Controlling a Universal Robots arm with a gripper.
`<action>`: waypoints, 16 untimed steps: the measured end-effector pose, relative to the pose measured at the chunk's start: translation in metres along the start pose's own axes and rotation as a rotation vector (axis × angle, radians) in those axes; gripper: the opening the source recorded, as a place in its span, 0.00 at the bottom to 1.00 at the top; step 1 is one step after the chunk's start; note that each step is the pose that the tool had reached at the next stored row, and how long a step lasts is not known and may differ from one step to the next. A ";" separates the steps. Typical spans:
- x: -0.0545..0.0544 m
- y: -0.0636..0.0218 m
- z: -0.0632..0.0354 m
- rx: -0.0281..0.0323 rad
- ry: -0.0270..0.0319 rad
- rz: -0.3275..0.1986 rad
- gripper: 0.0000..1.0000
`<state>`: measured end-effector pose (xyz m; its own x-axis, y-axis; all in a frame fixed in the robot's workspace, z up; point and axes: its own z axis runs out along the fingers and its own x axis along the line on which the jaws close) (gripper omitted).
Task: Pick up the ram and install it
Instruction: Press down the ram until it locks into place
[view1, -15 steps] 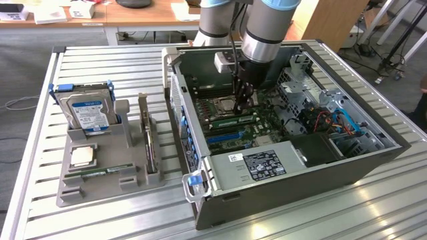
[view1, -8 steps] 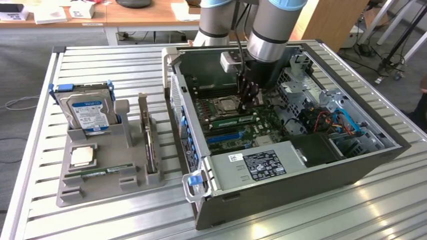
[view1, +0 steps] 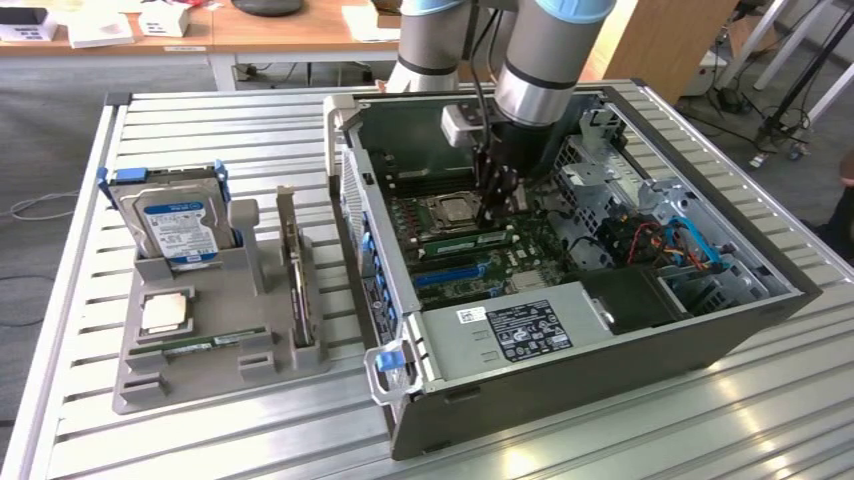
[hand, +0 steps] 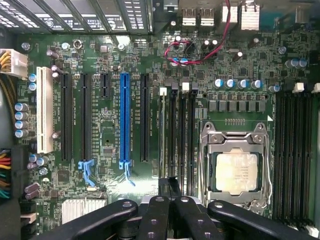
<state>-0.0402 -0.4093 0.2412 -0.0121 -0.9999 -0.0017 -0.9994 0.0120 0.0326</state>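
A ram stick stands on edge in a memory slot beside the silver processor inside the open computer case. In the wrist view this ram is a thin pale strip in the slot farthest from the processor. My gripper reaches down into the case just above the memory slots. Its black fingers are shut together over one end of those slots, with nothing visible between them. Another narrow green stick with a white label lies in the grey tray.
The tray in the exterior view's left also holds a hard drive, a loose processor chip and an upright expansion card. Case walls, drive cages and cables surround the board. A blue expansion slot lies beside the memory slots.
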 end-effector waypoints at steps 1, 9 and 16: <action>0.000 0.0000 0.0005 0.0000 0.0000 0.000 0.11; 0.000 -0.0001 0.0026 0.0002 -0.0005 0.000 0.11; 0.000 -0.0002 0.0068 -0.0001 0.0002 0.000 0.11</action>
<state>-0.0402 -0.4094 0.2344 -0.0120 -0.9999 -0.0015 -0.9994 0.0120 0.0327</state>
